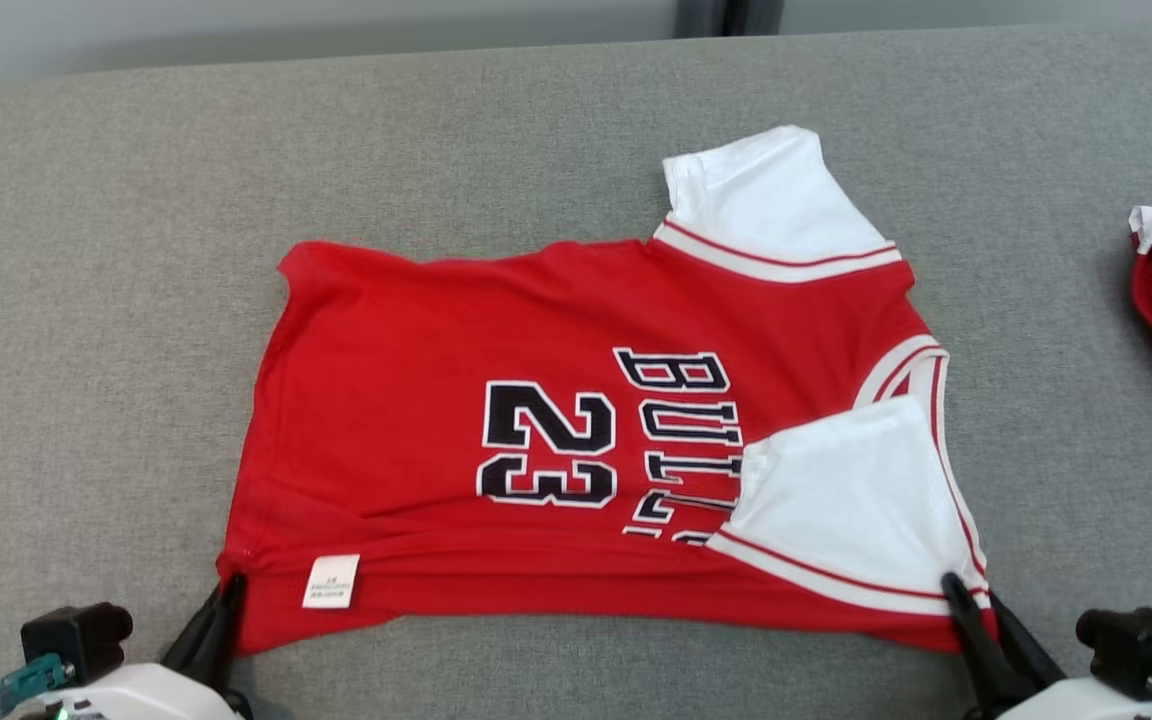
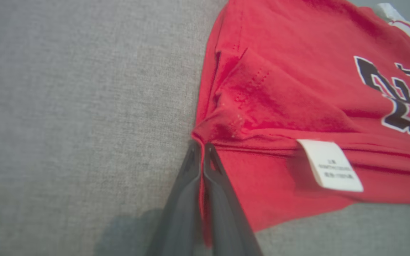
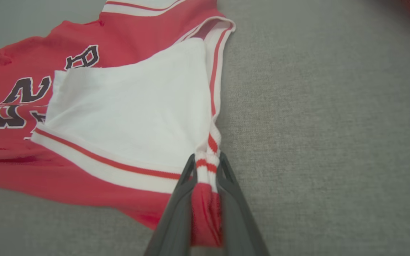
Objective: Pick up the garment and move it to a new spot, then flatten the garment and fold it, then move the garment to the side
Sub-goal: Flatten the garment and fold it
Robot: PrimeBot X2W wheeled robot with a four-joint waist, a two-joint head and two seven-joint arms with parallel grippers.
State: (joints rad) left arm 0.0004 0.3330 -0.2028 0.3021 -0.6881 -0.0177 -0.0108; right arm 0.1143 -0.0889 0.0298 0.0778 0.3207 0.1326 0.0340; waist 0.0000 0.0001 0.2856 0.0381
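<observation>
Currently, the left end effector [image 1: 229,592] and right end effector [image 1: 958,590] are each pinching a near corner of the red jersey [image 1: 536,440], its long axis lying crosswise ahead.

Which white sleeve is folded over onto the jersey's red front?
The near sleeve, by the right end effector, folded over the lettering on the jersey; the far sleeve sticks out flat onto the grey surface.

Red garment [image 1: 536,330] lying sideways, near edge folded over, on the grey fabric surface [image 1: 116,300].
Neck towards the robot's right, hem towards its left; black "23" and lettering face up. The folded near strip shows a white care label [image 1: 331,581]; one white sleeve [image 1: 841,500] lies across the print.
</observation>
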